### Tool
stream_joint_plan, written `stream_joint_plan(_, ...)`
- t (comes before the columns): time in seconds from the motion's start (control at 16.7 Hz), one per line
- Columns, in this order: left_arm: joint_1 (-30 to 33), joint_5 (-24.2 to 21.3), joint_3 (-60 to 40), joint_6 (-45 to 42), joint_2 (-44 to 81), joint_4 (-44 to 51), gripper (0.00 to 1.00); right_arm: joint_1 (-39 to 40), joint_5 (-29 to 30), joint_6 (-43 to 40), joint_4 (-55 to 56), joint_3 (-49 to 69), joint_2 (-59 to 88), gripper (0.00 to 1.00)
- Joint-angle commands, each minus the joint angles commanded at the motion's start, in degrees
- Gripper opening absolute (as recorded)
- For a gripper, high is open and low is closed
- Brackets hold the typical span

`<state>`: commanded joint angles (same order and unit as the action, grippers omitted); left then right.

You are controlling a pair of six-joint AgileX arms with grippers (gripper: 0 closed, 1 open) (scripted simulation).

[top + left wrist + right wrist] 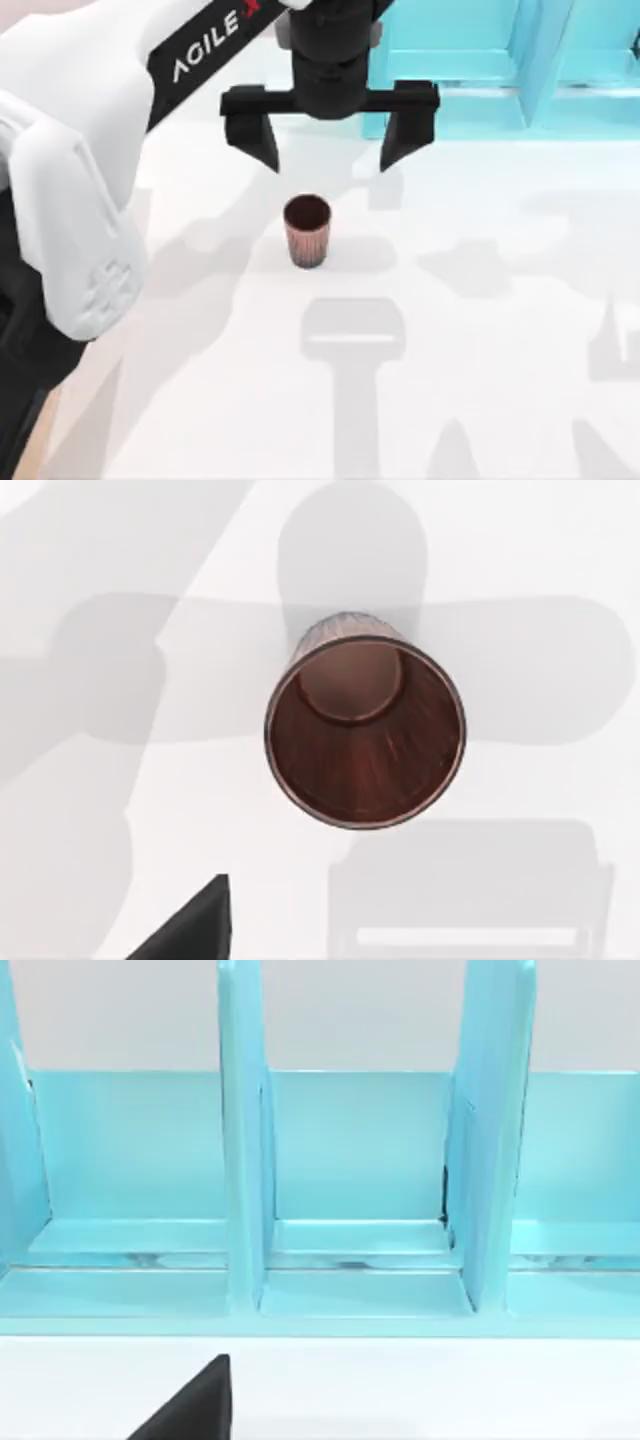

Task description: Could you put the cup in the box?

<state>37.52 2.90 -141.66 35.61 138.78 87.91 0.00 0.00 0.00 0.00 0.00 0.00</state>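
White tabletop (480,400), plain and streaked with soft grey arm shadows. Sitting upright near the middle: the cup (306,231), coppery and ribbed, mouth up. Straight down its dark inside from the left wrist view (365,735), base disc and all, which the top view can't give. Hanging over the table just behind it, the left gripper (329,150), black fingers spread wide, wider than the cup, touching nothing. Further back at the table's far right, a turquoise shelf unit (500,70); dividers and empty bays close up (350,1160) from the right wrist. Right gripper's jaws: can't tell.
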Motion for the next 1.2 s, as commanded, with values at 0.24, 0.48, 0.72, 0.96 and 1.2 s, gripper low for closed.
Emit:
stream_joint_plan(0.24, 0.2, 0.1, -0.4, 0.1, 0.3, 0.5, 1.00, 0.0, 0.0, 0.0, 0.0, 0.0, 0.0, 1.00)
stream_joint_plan(0.48, -0.1, 0.0, 0.6, -0.1, 0.2, -0.6, 1.00, 0.0, 0.0, 0.0, 0.0, 0.0, 0.0, 1.00)
stream_joint_plan(0.72, -0.3, 0.0, 9.5, -0.4, -0.1, -9.2, 1.00, 0.0, 0.0, 0.0, 0.0, 0.0, 0.0, 1.00)
stream_joint_plan(0.96, -0.6, 0.0, 20.5, -0.7, -0.1, -20.2, 1.00, 0.0, 0.0, 0.0, 0.0, 0.0, 0.0, 1.00)
stream_joint_plan(1.2, -0.6, 0.0, 23.0, -0.7, 0.0, -22.6, 1.00, 0.0, 0.0, 0.0, 0.0, 0.0, 0.0, 1.00)
